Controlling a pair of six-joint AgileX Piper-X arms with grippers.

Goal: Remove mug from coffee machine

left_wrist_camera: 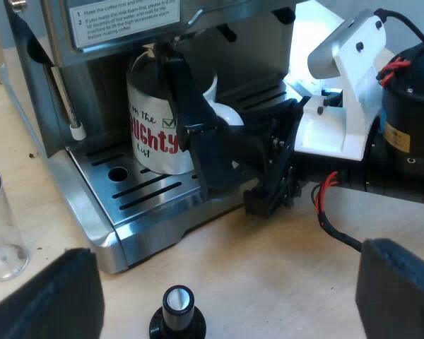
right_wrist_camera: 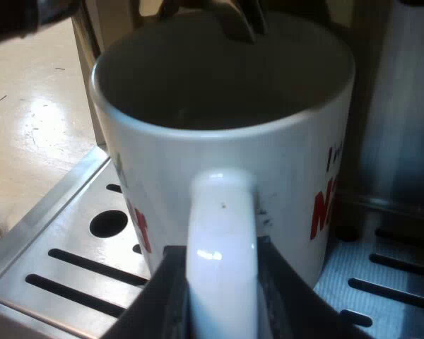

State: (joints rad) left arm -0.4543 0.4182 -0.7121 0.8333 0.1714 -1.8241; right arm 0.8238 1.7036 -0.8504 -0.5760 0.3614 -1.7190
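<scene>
A white mug [left_wrist_camera: 152, 120] with red and black lettering stands on the espresso machine's [left_wrist_camera: 127, 28] metal drip tray [left_wrist_camera: 102, 166], under the spouts. My right gripper [left_wrist_camera: 198, 131] reaches in from the side at the mug's handle. Seen from the right wrist, the mug [right_wrist_camera: 226, 134] is empty. Its handle [right_wrist_camera: 222, 247] runs between the two black fingers, and my right gripper [right_wrist_camera: 220, 265] is shut on it. My left gripper [left_wrist_camera: 230, 261] hangs open over the table before the machine, holding nothing.
A tamper with a black knob [left_wrist_camera: 178, 311] stands on the wooden table under my left gripper. A measuring glass [left_wrist_camera: 0, 233] stands beside the drip tray. The steam wand [left_wrist_camera: 69, 106] hangs at the tray's side, close to the mug.
</scene>
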